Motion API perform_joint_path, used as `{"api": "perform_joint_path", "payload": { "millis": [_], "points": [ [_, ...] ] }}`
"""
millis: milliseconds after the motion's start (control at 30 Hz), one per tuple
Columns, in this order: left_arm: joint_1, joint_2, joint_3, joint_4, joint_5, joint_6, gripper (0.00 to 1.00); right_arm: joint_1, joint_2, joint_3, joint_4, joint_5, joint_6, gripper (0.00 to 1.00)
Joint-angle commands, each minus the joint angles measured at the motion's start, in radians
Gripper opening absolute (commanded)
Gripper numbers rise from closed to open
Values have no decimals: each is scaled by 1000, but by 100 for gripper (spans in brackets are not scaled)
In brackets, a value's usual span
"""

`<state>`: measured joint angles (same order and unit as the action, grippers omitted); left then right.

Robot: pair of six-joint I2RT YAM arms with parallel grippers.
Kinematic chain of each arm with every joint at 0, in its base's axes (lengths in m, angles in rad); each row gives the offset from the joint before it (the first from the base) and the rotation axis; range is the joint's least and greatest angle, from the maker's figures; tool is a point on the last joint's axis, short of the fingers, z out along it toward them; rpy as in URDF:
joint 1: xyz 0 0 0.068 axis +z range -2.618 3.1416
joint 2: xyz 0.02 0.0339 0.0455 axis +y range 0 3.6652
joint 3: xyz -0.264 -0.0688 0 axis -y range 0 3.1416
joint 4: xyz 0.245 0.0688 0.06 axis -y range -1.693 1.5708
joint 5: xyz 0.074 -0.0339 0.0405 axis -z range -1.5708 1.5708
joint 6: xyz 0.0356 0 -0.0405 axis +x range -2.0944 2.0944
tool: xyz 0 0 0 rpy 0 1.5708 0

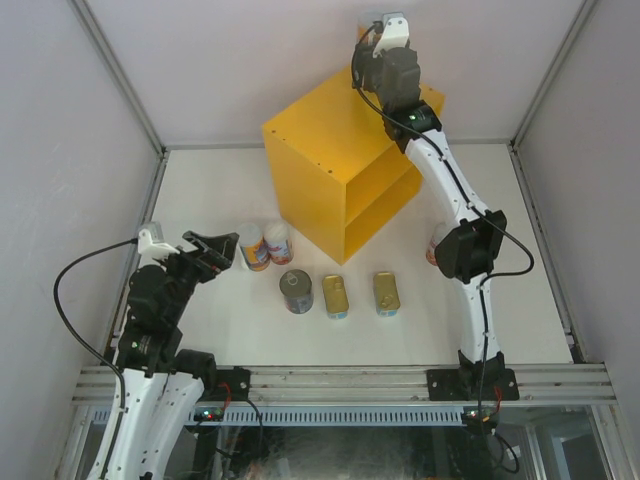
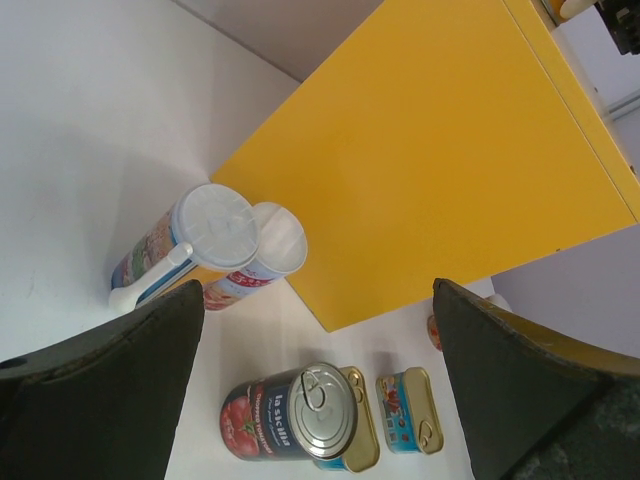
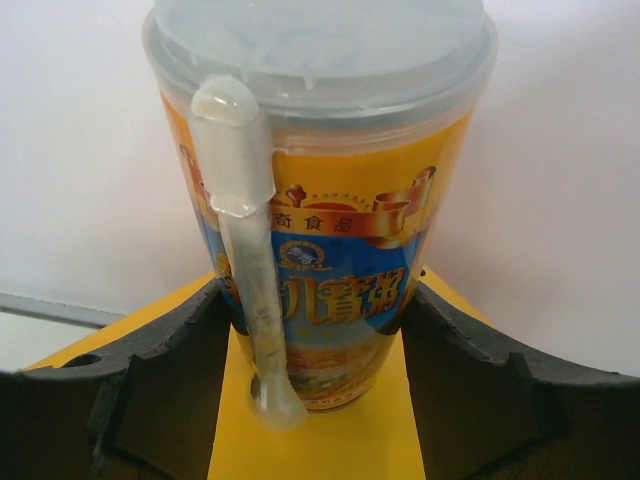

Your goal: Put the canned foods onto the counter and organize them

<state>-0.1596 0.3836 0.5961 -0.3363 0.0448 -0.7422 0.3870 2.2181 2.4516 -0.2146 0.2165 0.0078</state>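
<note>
My right gripper point(image 3: 315, 300) is shut on a tall can point(image 3: 320, 150) with an orange and blue label and a clear lid. The can stands upright on the far back corner of the yellow counter point(image 1: 320, 140). In the top view the right gripper point(image 1: 390, 75) partly hides that can. My left gripper point(image 1: 222, 246) is open and empty above the table. It sits just left of two tall cans point(image 1: 255, 246) point(image 1: 278, 241) by the counter's left side. The dark round tin point(image 1: 296, 290) and two flat gold-topped tins point(image 1: 335, 296) point(image 1: 386, 293) stand in a row in front of the counter.
Another tall can point(image 1: 435, 245) stands right of the counter, mostly hidden behind the right arm's elbow. The counter's open shelf faces front right. Grey walls enclose the white table point(image 1: 220, 330) on three sides.
</note>
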Motion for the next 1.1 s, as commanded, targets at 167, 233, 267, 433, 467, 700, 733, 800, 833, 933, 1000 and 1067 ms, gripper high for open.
{"api": "perform_joint_path", "payload": {
  "millis": [167, 233, 267, 433, 467, 700, 733, 800, 833, 933, 1000, 1067],
  "points": [
    [-3, 18, -11, 81, -18, -22, 99, -16, 47, 60, 43, -38, 39, 54],
    [-3, 19, -13, 86, -17, -26, 99, -15, 47, 60, 39, -39, 40, 57],
    [-3, 20, -13, 88, -16, -27, 99, -15, 46, 60, 37, -37, 40, 59],
    [-4, 11, -15, 86, -10, -28, 99, -12, 45, 57, 21, -33, 40, 79],
    [-4, 5, -17, 86, -10, -29, 99, -11, 45, 57, 15, -28, 40, 83],
    [-3, -32, -16, 52, -5, -36, 99, 1, 15, 46, -9, -8, 48, 88],
    [-3, -36, -15, 48, -6, -36, 99, 4, 8, 44, -11, -3, 46, 88],
    [-4, -47, -10, 34, -5, -36, 99, 8, -12, 36, -19, 5, 45, 88],
    [-3, -50, -7, 29, -4, -36, 99, 11, -23, 27, -20, 8, 47, 88],
    [-4, -55, 7, 11, 0, -34, 99, 25, -71, -11, -20, 25, 43, 88],
    [-3, -55, 16, -9, 3, -34, 99, 36, -101, -36, -28, 35, 40, 89],
    [-4, -55, 22, -31, 3, -42, 100, 48, -138, -69, -37, 54, 40, 89]
  ]
}}
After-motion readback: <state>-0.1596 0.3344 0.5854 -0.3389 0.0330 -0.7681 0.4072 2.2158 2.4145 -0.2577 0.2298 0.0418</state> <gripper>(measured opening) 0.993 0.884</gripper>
